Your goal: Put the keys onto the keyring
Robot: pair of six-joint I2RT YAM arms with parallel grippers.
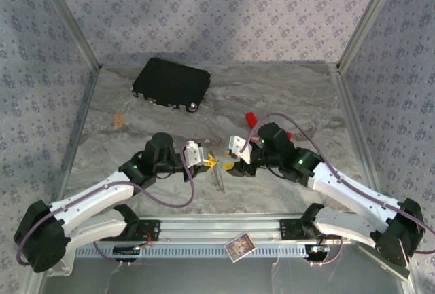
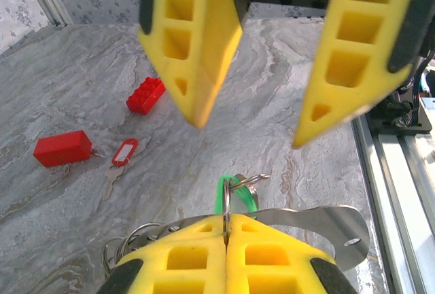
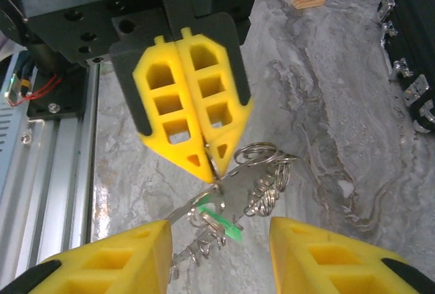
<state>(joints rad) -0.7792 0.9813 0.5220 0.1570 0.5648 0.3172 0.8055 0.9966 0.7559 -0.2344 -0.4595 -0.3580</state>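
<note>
L gripper (image 3: 211, 163) clamped on keyring (image 3: 267, 184), green key (image 3: 221, 216) hanging off it, frame centre; R gripper (image 2: 248, 130) jaws spread, facing it. Red key (image 2: 124, 152) flat on table (image 2: 292, 70), mid-left.

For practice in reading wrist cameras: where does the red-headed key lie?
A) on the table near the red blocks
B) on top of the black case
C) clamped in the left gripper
A: the red key lies on the table beside the red block, held by nothing.
</note>
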